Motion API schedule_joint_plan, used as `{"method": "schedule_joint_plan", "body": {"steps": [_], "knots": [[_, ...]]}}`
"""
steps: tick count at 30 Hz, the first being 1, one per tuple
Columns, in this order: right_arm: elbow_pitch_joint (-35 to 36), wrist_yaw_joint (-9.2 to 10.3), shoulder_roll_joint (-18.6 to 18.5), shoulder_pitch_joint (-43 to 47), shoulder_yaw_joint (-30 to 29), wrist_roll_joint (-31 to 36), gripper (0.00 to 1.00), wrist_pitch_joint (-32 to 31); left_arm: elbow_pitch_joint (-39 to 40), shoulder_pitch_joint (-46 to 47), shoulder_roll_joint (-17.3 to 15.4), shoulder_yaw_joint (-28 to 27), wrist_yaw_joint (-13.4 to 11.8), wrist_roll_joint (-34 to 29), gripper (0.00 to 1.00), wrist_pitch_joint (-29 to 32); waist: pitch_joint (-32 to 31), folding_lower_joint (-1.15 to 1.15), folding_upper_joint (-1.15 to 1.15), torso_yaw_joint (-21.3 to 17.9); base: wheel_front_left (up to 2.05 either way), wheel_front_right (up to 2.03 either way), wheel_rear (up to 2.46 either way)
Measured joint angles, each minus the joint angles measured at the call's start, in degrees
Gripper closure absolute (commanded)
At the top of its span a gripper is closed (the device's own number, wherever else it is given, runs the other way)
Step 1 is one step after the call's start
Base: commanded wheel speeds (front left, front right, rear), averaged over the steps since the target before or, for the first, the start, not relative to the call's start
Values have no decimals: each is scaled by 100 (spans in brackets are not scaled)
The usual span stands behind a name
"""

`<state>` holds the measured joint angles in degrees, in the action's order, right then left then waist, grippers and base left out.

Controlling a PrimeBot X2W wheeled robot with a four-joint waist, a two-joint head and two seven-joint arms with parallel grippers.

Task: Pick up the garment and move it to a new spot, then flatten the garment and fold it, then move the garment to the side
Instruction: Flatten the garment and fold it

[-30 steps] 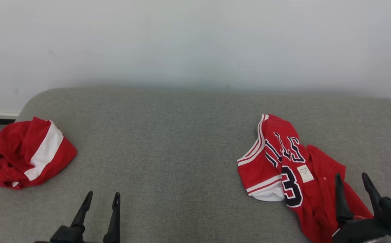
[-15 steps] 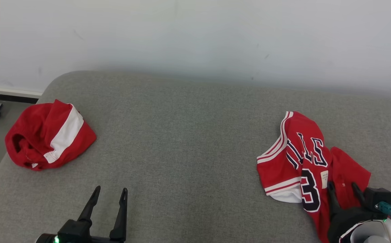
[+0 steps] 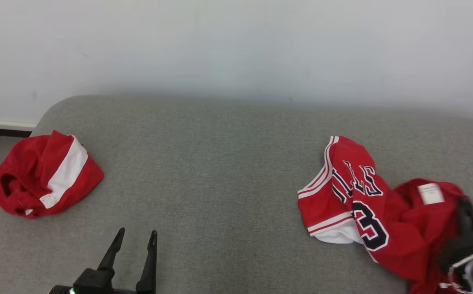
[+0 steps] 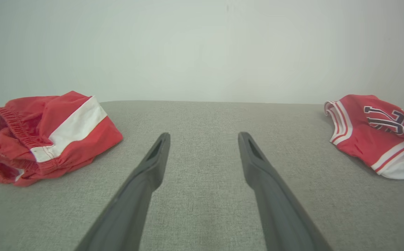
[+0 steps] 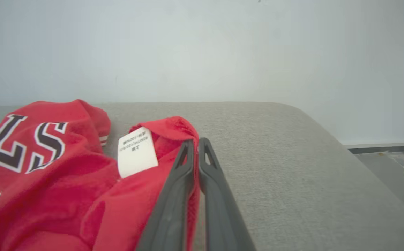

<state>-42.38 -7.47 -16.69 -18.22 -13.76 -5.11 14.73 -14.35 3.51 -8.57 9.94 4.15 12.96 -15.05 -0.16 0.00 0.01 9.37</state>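
Bare room, grey cushion [image 3: 220, 175], white wall [image 3: 236, 45]

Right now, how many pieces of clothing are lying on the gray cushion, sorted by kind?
Jersey: 1
Shorts: 1
Total: 2

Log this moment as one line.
right gripper: shut on red basketball jersey | left gripper: open, empty | red-and-white shorts: lying apart
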Motion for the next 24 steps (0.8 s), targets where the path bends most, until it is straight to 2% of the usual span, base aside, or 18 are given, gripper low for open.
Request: {"method": "schedule_joint_plan", "body": {"steps": [4, 5, 6, 7, 11, 14, 20, 24], "knots": [[-88, 1, -167, 122, -593, 62, 100, -56, 1, 2, 29, 29, 29, -21, 0, 0, -35, 0, 0, -140, 0, 0, 0], [-85, 0, -157, 155, -625, 107, 76, -65, 0, 2, 31, 26, 33, -22, 0, 0, -40, 0, 0, -172, 0, 0, 0], [-34, 0, -145, 192, -636, 210, 4, -62, -2, 2, 31, 30, 36, -26, 0, 0, -44, 0, 0, -203, 0, 0, 0], [33, 0, -125, 204, -619, 324, 0, -60, -7, 1, 25, 24, 38, -29, 0, 0, -48, 0, 0, -233, 0, 0, 0], [568, 0, 36, 200, -684, 427, 0, -9, -13, -21, 13, 2, 38, -35, 0, 0, -70, 0, 0, -365, 0, 0, 0], [1165, 0, 242, 254, -690, 202, 0, 16, -30, -36, 9, -4, 40, -35, 0, 0, -93, -1, -1, -479, 0, 0, 0], [2591, 0, 613, 738, -367, 49, 0, 27, -79, -9, 33, 80, 75, -36, 0, 0, -107, -1, -1, -738, 0, 0, 0], [3249, 0, 893, 1135, -103, 22, 0, 36, -158, 181, 52, 232, 136, -55, 0, 1, -78, -1, -1, -940, 0, 0, 0]]}}
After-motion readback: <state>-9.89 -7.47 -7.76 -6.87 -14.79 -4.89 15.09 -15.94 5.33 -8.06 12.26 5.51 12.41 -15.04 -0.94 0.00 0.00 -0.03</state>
